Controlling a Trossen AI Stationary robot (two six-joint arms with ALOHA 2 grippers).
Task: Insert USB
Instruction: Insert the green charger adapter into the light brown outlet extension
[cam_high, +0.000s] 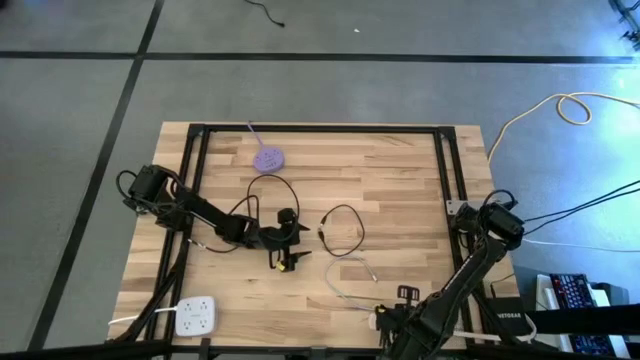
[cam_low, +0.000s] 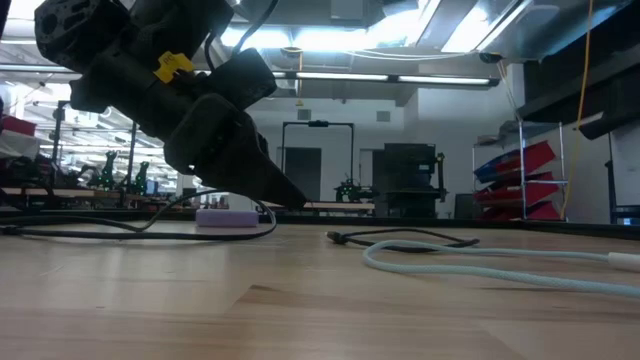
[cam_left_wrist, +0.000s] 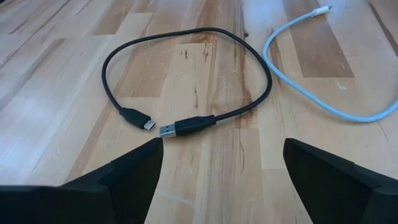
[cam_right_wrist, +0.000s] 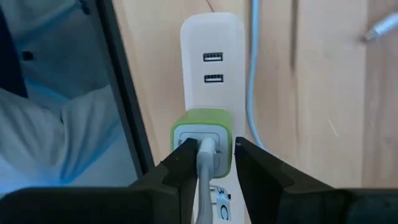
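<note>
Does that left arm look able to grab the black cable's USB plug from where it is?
Probably yes. The left gripper has its jaws open, the USB plug lies on bare table just ahead, and nothing sits between them.

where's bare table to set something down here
Free: the far right stretch between the purple disc and the frame rail, and the near middle between the white power strip and the pale blue cable. Crowded: the centre, around the left gripper and black USB cable.

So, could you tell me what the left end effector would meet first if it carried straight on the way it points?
Most likely the black USB cable, near its silver USB-A plug lying just ahead of the open left end effector, though depth is uncertain.
</note>
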